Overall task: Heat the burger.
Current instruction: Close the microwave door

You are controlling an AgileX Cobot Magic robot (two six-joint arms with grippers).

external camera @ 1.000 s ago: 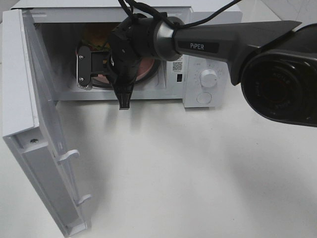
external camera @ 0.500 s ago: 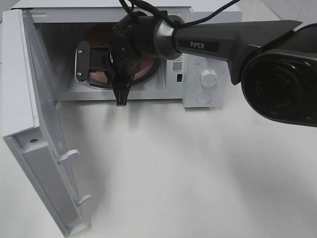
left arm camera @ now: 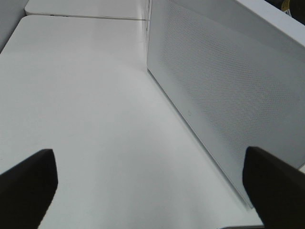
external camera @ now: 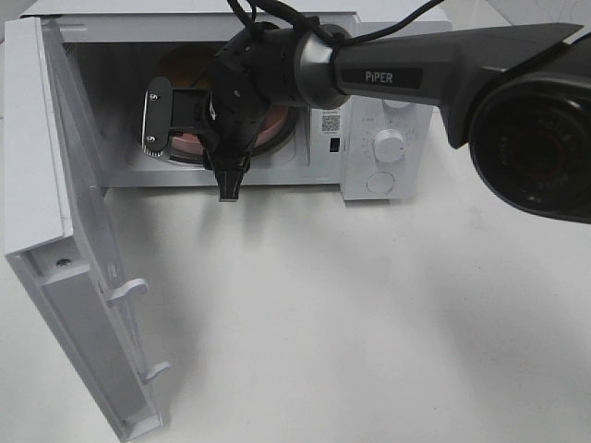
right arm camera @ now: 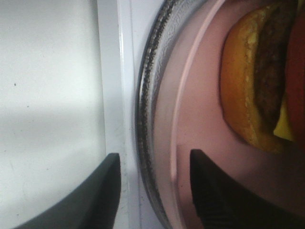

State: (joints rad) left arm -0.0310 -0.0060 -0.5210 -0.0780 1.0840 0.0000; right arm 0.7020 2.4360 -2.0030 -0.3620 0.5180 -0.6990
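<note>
Now the right gripper (right arm camera: 153, 171) is drawing slightly back inside the microwave (external camera: 369, 138), jaws part open and empty. The burger (right arm camera: 252, 81) is sitting there on its pink plate (right arm camera: 200, 95), so closing the door (external camera: 83, 305) is likely coming next.

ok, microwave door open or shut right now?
Open. The door stands swung wide, and the burger shows inside the microwave.

A robotics lab bench is indicated by a plain white tabletop (external camera: 369, 323), a white microwave oven (external camera: 411, 166) and a grey arm marked PiPER (external camera: 443, 69)
</note>
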